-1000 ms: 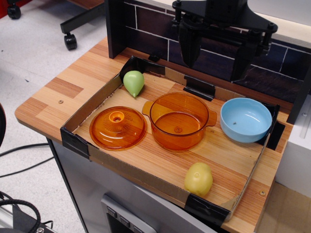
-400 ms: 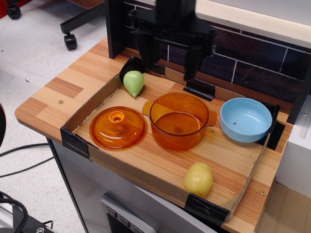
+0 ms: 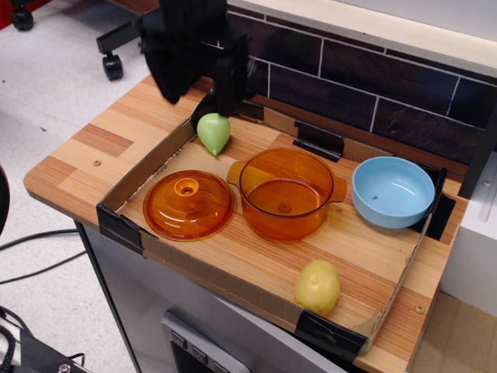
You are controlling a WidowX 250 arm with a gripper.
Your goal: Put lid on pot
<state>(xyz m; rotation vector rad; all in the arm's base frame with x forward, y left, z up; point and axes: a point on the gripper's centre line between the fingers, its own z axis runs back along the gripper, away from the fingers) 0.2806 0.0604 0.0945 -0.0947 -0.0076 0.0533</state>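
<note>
A: Nearest items on the worktop (image 3: 85, 167)?
B: Yellow pear (image 3: 317, 287); behind it, lid (image 3: 189, 205) lying flat, just left of open pot (image 3: 286, 193).
A: Farther back?
B: Light blue bowl (image 3: 393, 191), green pear (image 3: 213, 132). Gripper (image 3: 198, 95) above, fingers (image 3: 226, 91) parted, holding nothing.

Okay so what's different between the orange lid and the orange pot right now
The lid is a flat, shallow dome with a ring knob at its centre; the pot is deep, open-topped and empty, with two small side handles. The lid lies to the pot's left, near the tray's corner. Both are translucent orange plastic, round and similar in width.
</note>
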